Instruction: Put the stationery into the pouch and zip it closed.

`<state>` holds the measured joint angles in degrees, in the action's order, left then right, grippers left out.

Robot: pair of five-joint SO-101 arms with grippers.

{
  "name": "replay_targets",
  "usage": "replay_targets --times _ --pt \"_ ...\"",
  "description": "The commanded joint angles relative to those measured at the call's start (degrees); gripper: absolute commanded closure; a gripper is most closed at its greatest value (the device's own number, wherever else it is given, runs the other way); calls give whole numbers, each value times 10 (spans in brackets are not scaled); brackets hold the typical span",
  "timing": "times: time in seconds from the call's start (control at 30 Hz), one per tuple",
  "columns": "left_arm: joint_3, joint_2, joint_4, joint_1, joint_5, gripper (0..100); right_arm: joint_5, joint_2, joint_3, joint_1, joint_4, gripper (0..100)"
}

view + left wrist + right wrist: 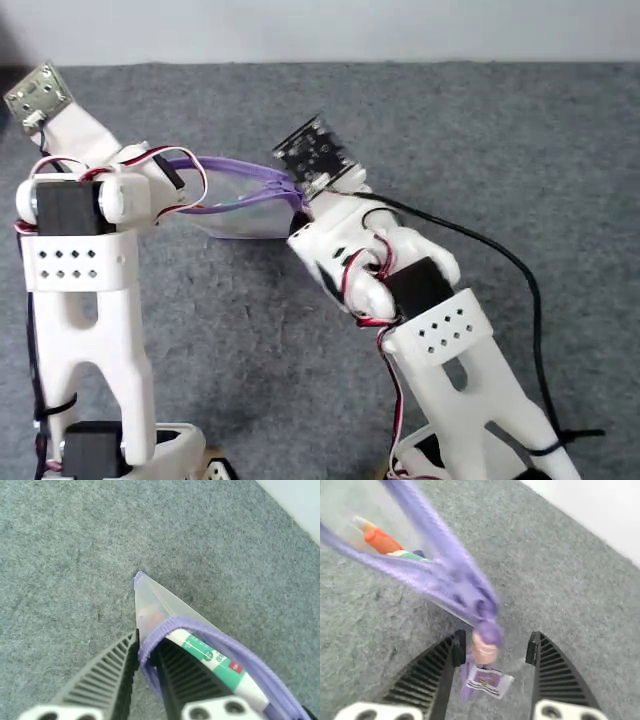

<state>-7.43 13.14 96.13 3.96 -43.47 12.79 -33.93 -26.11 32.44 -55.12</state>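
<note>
- Bench (500,150) with a grey, felt-like cover lies under the pouch.
- Pouch (235,215), clear with a purple zip band, stretches between the two tools, and its mouth is partly open.
- Left tool (145,642), at one end of the pouch, is narrow and pinches the purple rim.
- Right tool (497,640), at the other end of the pouch, stands wide.
- White-and-green pen (210,657) lies inside the pouch, beside the rim.
- Orange piece (382,540) is inside the pouch too.
- Zip pull (484,647) hangs from the pouch between the right fingers, with a small tag (487,682) below it.
</note>
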Motion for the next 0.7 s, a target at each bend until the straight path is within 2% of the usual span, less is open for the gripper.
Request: replay_targets --times 0.0,0.27,0.5,0.67 --pt "23 -8 -2 -4 -8 987 13 -7 4 7 10 801" --pt "23 -8 -2 -4 -8 987 13 29 4 6 10 803" --pt "23 -7 0 -4 -8 987 14 48 4 4 49 972" --pt "23 -8 1 -4 -8 987 14 47 4 4 61 983"
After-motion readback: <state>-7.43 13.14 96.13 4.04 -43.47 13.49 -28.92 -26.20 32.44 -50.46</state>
